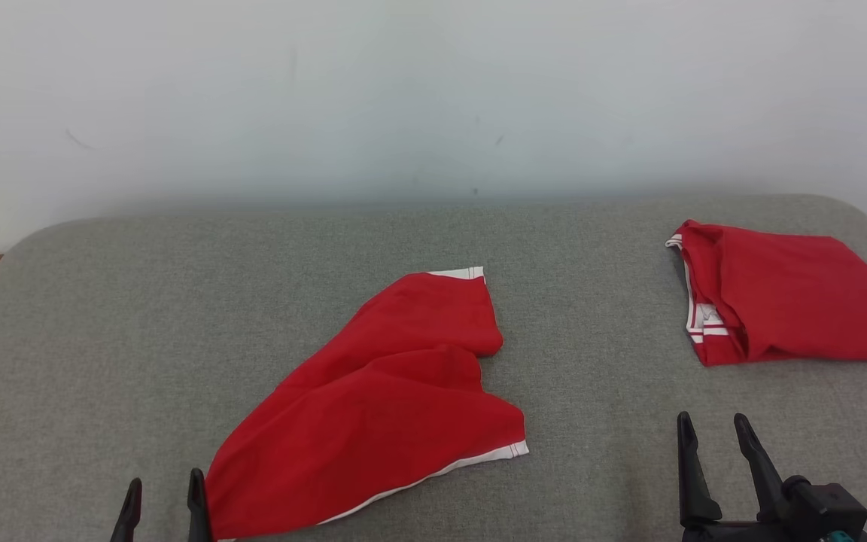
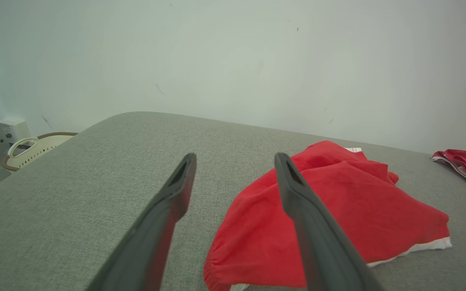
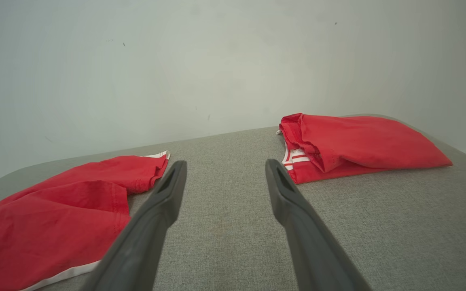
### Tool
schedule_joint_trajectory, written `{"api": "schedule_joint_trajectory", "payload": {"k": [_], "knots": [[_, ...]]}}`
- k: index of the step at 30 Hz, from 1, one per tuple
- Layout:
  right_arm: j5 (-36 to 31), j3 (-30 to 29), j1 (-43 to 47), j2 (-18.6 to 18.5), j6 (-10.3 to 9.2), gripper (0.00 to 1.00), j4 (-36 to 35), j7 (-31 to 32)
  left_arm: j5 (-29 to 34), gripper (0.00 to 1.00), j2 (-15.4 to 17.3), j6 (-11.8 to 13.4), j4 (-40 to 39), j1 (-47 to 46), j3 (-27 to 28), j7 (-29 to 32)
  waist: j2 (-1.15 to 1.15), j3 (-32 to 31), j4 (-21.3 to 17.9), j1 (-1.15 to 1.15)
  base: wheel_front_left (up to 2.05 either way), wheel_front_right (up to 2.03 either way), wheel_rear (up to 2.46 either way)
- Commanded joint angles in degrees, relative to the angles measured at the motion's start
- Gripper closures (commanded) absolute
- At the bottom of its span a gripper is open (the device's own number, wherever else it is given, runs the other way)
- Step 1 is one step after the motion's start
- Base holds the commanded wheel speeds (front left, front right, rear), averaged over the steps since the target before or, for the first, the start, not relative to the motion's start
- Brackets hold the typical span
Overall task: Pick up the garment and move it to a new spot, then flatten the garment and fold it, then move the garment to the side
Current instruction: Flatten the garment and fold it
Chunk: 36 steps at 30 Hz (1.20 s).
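I read left gripper (image 1: pixel 164 488) released just beside crumpled red shorts (image 1: pixel 381 406), staged for pickup | right gripper (image 1: pixel 712 421) released | folded garment (image 1: pixel 780 301) parked aside

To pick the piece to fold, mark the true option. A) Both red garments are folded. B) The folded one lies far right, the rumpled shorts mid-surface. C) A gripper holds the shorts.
B: the folded red garment sits at far right, the rumpled red shorts lie mid-surface.
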Motion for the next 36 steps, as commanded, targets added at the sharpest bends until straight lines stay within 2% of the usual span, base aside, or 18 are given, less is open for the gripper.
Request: {"api": "schedule_joint_trajectory", "payload": {"k": [1,28,36], "knots": [[-0.4,0.1,0.6,0.0,-0.01,0.00,-0.2,0.1,0.7,0.00,-0.1,-0.2,0.3,1.0,0.1,-0.3,0.00,0.0,0.0,0.00,0.00,0.00,0.00],[-0.3,0.5,0.5,0.0,-0.01,0.00,0.3,0.1,0.8,0.00,-1.0,-1.6,1.1,1.9,1.0,-0.3,0.00,-0.1,0.2,0.00,0.00,0.00,0.00],[0.2,2.0,0.0,0.0,-0.01,0.00,1.7,1.5,0.3,0.00,-0.7,-3.5,4.8,4.0,-1.3,0.7,0.00,0.6,0.1,0.00,0.00,0.00,0.00]]}}
